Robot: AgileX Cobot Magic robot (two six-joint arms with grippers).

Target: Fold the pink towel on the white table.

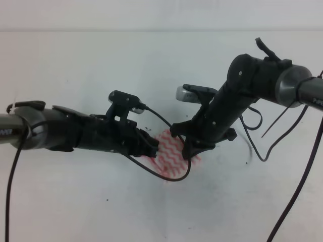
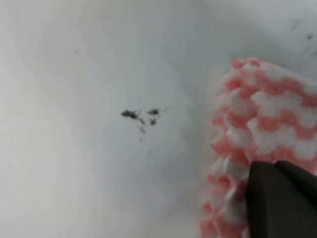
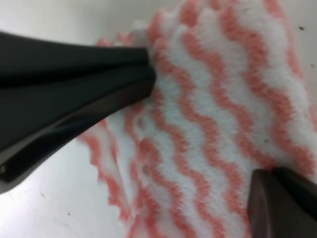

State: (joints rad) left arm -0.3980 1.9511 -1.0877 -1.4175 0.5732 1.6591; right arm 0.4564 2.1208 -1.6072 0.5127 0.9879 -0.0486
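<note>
Fingers of my right hand press together on the upper edge of the pink towel, which lies mid-bench. Whether my left fingers pinch its left edge or merely rest there, I cannot tell. Faint lettering on my right arm is unreadable. Black cables loop across the white bench, crossing the towel; dark specks lie beside it.

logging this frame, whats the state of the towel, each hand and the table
pink towel: partly folded, lying on the table, held at both sides
left hand: shut on the towel's edge
right hand: shut on the towel
white table: bare white surface with dark specks
</note>
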